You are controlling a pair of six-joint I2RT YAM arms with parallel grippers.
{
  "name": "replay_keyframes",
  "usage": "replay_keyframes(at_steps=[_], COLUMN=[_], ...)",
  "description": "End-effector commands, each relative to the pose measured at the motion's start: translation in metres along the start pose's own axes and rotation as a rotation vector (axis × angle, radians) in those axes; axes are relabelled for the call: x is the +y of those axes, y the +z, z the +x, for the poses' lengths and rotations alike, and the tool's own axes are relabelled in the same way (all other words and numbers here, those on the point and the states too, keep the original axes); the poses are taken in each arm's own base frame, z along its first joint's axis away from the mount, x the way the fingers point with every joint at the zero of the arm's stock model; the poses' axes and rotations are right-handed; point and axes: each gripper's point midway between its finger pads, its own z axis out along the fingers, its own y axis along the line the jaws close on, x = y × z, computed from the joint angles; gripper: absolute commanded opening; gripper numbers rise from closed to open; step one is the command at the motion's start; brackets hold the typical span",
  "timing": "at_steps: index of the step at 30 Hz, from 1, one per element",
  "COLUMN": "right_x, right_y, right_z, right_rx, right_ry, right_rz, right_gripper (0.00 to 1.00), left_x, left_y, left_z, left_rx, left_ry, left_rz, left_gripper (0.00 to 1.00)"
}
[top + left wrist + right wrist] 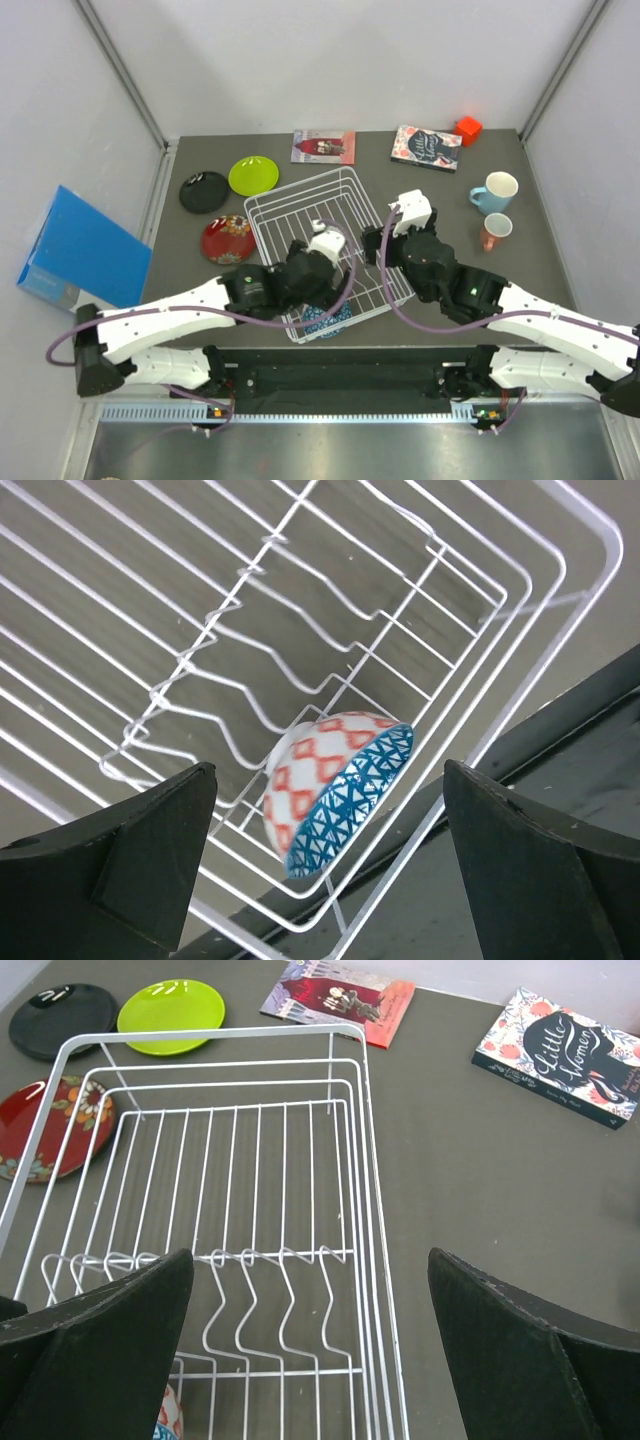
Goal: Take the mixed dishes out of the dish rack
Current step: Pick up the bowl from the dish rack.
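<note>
One dish inside the dish rack (262,208): blue-patterned bowl (335,790), propped on edge in a corner and leaning against a wavy wire divider, apparently stood that way to drain. Sits squarely between the two dark fingers (150,860) of the left gripper (328,780) and just beyond their tips, untouched. Jaws spread wide and holding nothing, likely opened so as to straddle the bowl's rim and foot on the way down. Right gripper (311,1260): likewise fully apart and carrying nothing, poised over bare wire rows that run between and ahead of its fingertips; perhaps kept there clear of the left arm, perhaps ready to steady the rack, cannot tell which. Ahead and to the left of the right fingertips, flat on the table outside the rack: black plate (60,1015), lime green plate (170,1015), red patterned plate (45,1125), each apart from the others. Off to the right of those fingers, seen from above: light blue mug (495,191) and small salmon-pink cup (495,231), upright, near each other. Also present, not for unloading: books (323,146), red block (467,129), blue box (80,245). Judged five of six dishes out; bowl next.
</note>
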Motion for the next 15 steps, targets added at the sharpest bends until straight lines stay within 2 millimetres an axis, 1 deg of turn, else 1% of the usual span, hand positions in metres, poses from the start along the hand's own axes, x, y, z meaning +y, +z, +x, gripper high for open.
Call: replay_keyframes(at_steps=[1,3,4,5,6,7,9,12,15], right_x=[0.001,-0.002,-0.004,-0.006,-0.008,-0.010,-0.016,-0.023,-0.029], right_y=[-0.002,-0.003,-0.003,-0.006,-0.008,-0.009,-0.015,-0.024,-0.030], right_z=[-0.026,-0.027,-0.025,-0.029,-0.029,-0.029,-0.035,-0.046,-0.051], right_rx=[-0.040,-0.046,-0.043,-0.054,-0.058,-0.060,-0.083,-0.119,-0.142], right_ry=[0.050,0.053,0.052,0.059,0.061,0.062,0.081,0.105,0.114], right_rz=[-0.004,0.007,0.011,0.013,0.019,0.021,0.026,0.025,0.030], right_gripper=[1.00,1.00,0.99,1.00,1.00,1.00,1.00,1.00,1.00], left_x=[0.010,0.005,0.000,0.001,-0.001,-0.002,-0.003,-0.003,-0.003], left_y=[0.001,0.004,0.000,0.001,0.000,-0.006,-0.006,-0.005,-0.004], left_z=[-0.017,-0.012,-0.022,-0.018,-0.019,-0.023,-0.021,-0.009,0.006], left_rx=[-0.056,-0.051,-0.101,-0.104,-0.116,-0.145,-0.158,-0.114,-0.055], left_ry=[0.176,0.238,0.234,0.249,0.274,0.280,0.325,0.393,0.449], left_rz=[-0.185,-0.133,-0.102,-0.091,-0.066,-0.042,-0.015,0.012,0.046], left_gripper=[0.99,0.99,0.99,0.98,0.95,0.89,0.80,0.78,0.78])
